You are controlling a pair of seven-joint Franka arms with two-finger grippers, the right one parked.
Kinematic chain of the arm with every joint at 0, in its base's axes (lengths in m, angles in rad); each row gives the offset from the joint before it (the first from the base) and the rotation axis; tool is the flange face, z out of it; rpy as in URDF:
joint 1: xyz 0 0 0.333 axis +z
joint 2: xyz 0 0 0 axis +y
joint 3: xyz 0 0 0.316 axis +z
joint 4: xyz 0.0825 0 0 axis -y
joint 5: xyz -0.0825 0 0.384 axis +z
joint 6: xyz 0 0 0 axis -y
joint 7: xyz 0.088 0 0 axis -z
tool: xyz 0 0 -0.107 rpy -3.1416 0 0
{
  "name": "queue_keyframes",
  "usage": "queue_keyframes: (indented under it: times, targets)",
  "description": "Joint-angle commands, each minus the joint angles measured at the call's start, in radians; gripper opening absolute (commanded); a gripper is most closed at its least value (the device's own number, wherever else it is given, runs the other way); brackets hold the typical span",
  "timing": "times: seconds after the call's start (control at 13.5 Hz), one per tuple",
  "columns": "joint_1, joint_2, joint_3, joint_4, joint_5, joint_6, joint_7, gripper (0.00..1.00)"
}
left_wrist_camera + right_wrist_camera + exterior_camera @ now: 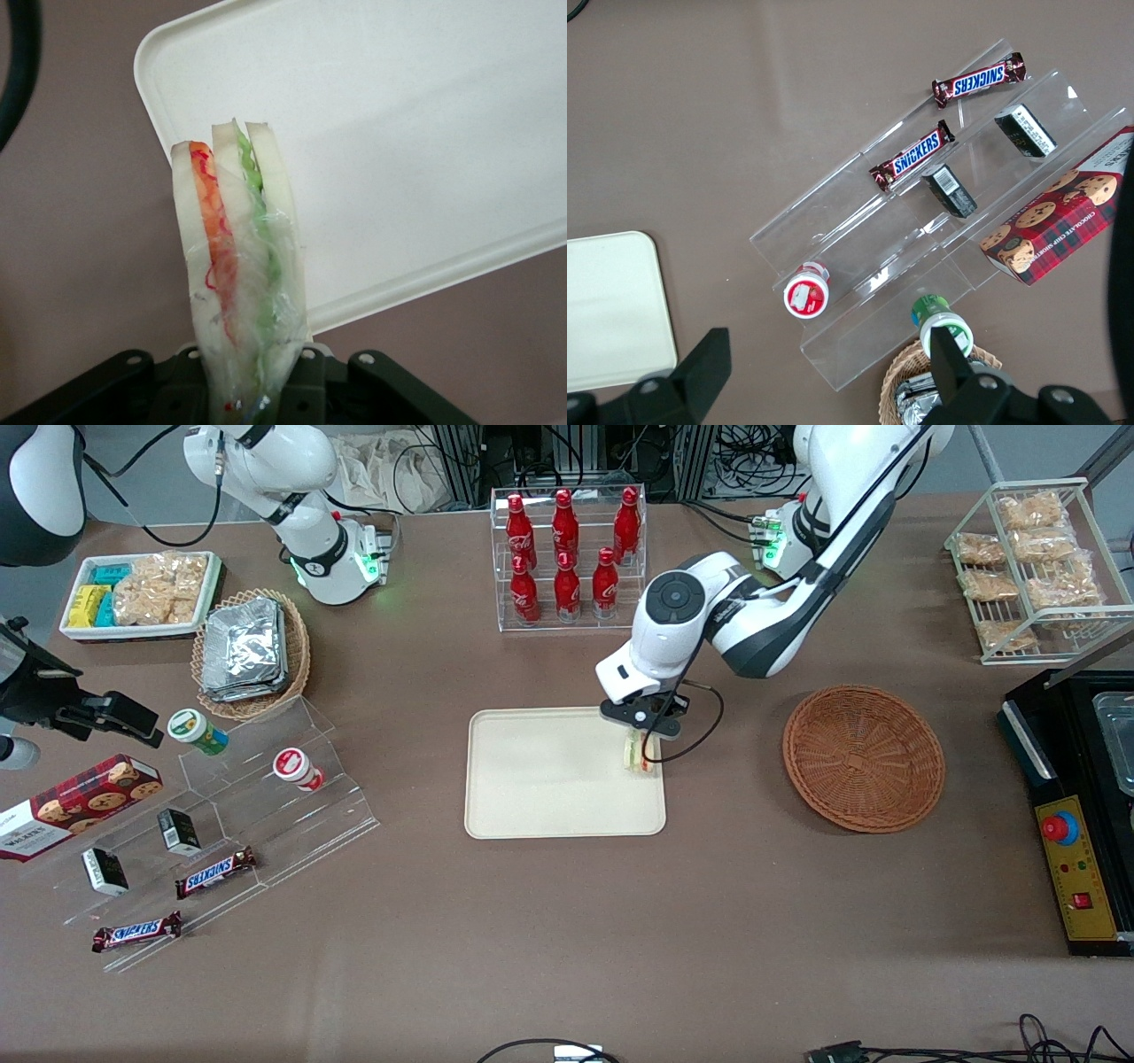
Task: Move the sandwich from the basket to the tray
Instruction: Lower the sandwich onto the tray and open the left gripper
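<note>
The pincer [644,755] grasps one sandwich [640,754] above the single tray's [540,779] edge nearest the one basket [864,757], which holds nothing.

You see gripper [644,737] over matt cream plastic tray [549,779]; sandwich [239,274] in glossy clear wrap; rough woven wicker basket [864,757].

This is a robotics lab staged as a small snack shop. A brown-covered table [567,921] carries shop goods: a clear rack of red cola bottles [567,549], and toward the parked arm's end, a clear stepped display [257,815] with Snickers bars [215,872]. Loose cables [753,452] lie above the bottle rack, and the working arm's gripper [644,731] hangs over the tray [549,779].
</note>
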Motion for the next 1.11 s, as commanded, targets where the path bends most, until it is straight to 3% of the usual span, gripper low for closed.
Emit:
queue_keyframes:
  times: [0.0, 0.22, 0.66, 1.03]
  targets:
    - [-0.023, 0.146, 0.003, 0.085, 0.134, -0.006, -0.099, 0.14]
    - [-0.039, 0.219, 0.003, 0.102, 0.226, -0.006, -0.167, 0.13]
    - [-0.083, 0.276, 0.02, 0.141, 0.237, -0.006, -0.214, 0.14]
    - [-0.192, 0.277, 0.119, 0.159, 0.237, -0.006, -0.271, 0.3]
